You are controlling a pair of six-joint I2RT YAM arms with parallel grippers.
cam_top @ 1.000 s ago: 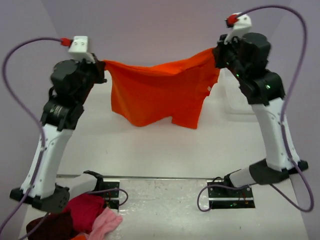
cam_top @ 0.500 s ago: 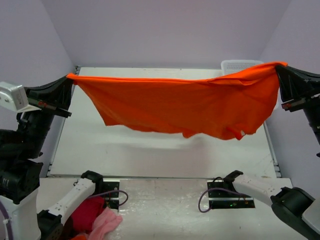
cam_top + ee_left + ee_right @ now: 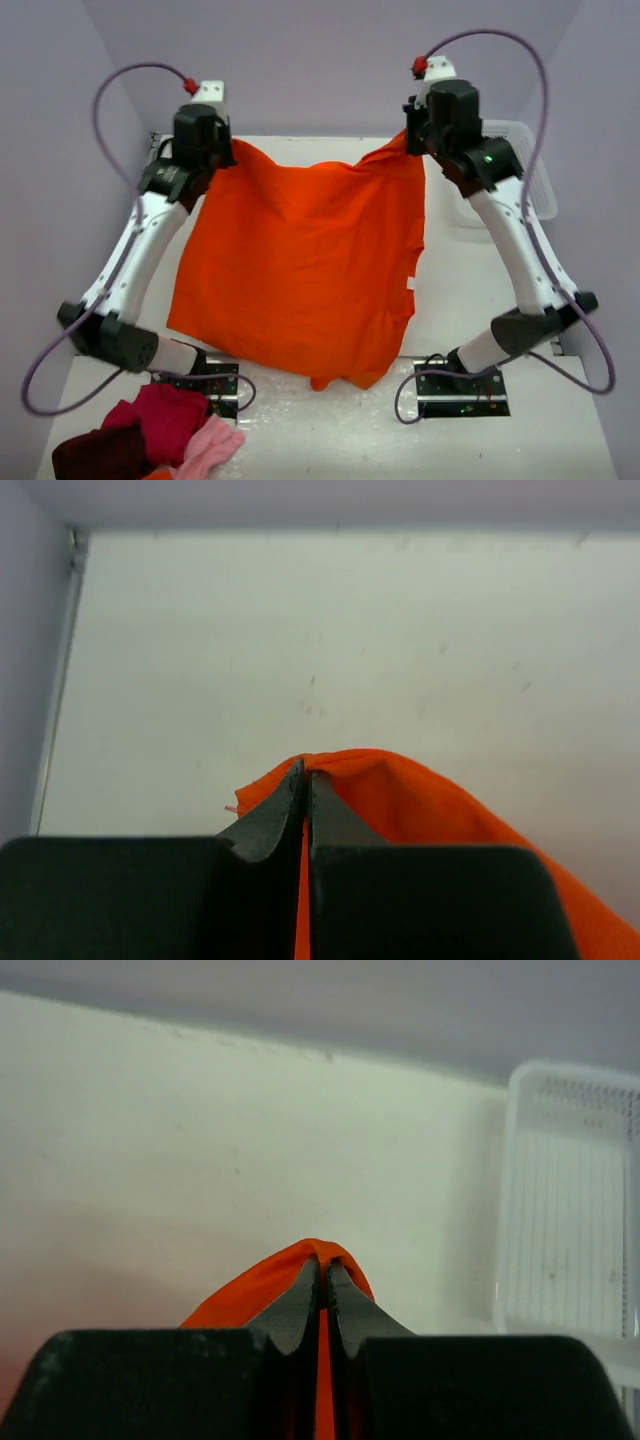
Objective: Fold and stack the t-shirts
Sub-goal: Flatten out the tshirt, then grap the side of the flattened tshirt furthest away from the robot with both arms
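Nearest, at the table's front left corner beside the left arm's base, lies a loose heap of dark red, crimson and pink garments (image 3: 150,440). Just beyond it, the lower hem of the bright orange cloth t-shirt (image 3: 300,270) reaches the strip between the two arm bases. From there the shirt spreads back over the white table (image 3: 480,290), with a small white label (image 3: 410,283) showing at its right edge. At the far end the left gripper (image 3: 222,152) is clamped tight on the shirt's upper left corner. The right gripper (image 3: 408,140) is clamped likewise on the upper right corner, and both wrist views show cloth pinched between closed fingertips. Farther right, a white plastic mesh basket (image 3: 570,1210) sits by the wall.
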